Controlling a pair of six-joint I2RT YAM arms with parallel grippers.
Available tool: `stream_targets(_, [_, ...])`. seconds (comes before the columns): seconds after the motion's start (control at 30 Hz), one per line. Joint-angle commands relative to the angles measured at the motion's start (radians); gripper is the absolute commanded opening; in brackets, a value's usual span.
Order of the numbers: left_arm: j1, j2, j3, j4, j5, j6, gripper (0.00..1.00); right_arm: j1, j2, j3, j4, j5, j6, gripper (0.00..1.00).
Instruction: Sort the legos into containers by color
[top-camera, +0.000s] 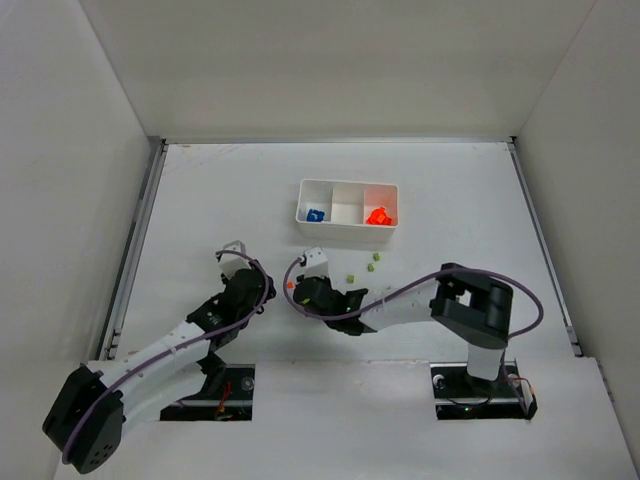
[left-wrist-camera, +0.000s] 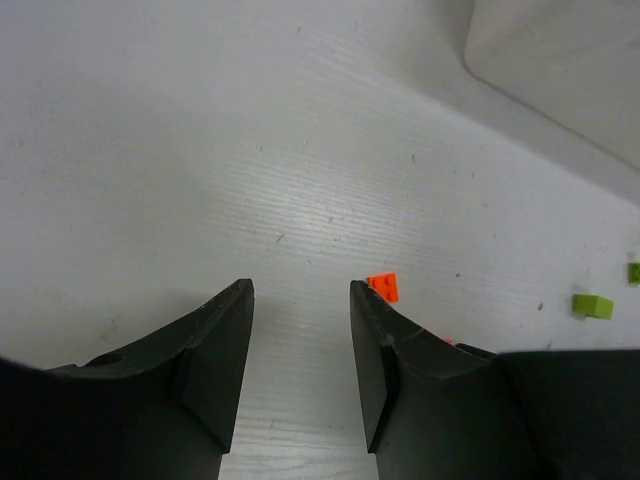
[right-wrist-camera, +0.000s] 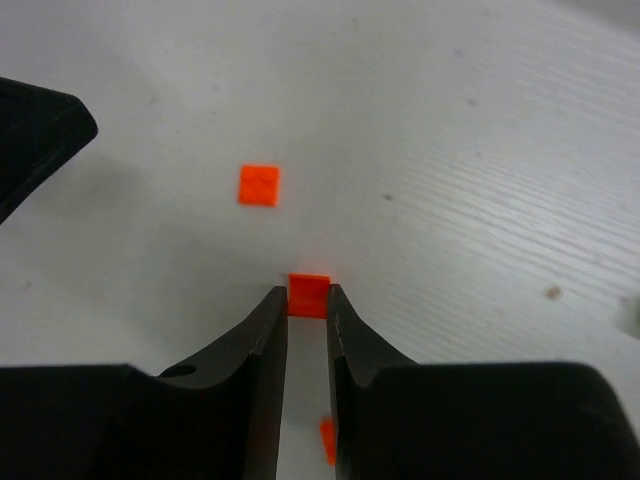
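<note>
The white tray (top-camera: 347, 184) stands at the centre back, with blue legos (top-camera: 315, 215) in its left compartment and orange-red legos (top-camera: 379, 216) in its right one. My right gripper (right-wrist-camera: 307, 300) is shut on a small orange-red lego (right-wrist-camera: 308, 295) at its fingertips, low over the table; it shows in the top view (top-camera: 297, 295). A second orange-red lego (right-wrist-camera: 259, 185) lies just beyond it, and a third (right-wrist-camera: 327, 441) lies under the fingers. My left gripper (left-wrist-camera: 300, 290) is open and empty, with an orange-red lego (left-wrist-camera: 383, 287) beside its right finger.
Three yellow-green legos (top-camera: 350, 278) (top-camera: 371, 267) (top-camera: 378, 257) lie loose between the tray and the right arm; two show in the left wrist view (left-wrist-camera: 594, 306). The left gripper (top-camera: 232, 252) is close to the right gripper's left. White walls enclose the table.
</note>
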Motion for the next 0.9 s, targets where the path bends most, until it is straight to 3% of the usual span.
stream_targets(0.0, [-0.038, 0.060, 0.040, 0.012, -0.010, -0.014, 0.41, -0.026, -0.153, -0.068, -0.023, 0.001, 0.016, 0.22])
stream_targets(0.37, [-0.204, 0.307, 0.144, 0.106, -0.145, 0.014, 0.40, -0.342, -0.425, -0.130, -0.005, -0.018, -0.092, 0.22])
stream_targets(0.7, [-0.301, 0.447, 0.246, -0.001, -0.312, -0.098, 0.36, -0.598, -0.301, -0.019, 0.050, -0.087, -0.105, 0.24])
stream_targets(0.77, [-0.307, 0.473, 0.270, -0.040, -0.341, -0.129, 0.36, -0.624, -0.267, 0.018, 0.058, -0.097, -0.111, 0.29])
stream_targets(0.87, [-0.310, 0.493, 0.296, -0.087, -0.361, -0.176, 0.36, -0.624, -0.272, 0.041, 0.044, -0.102, -0.129, 0.46])
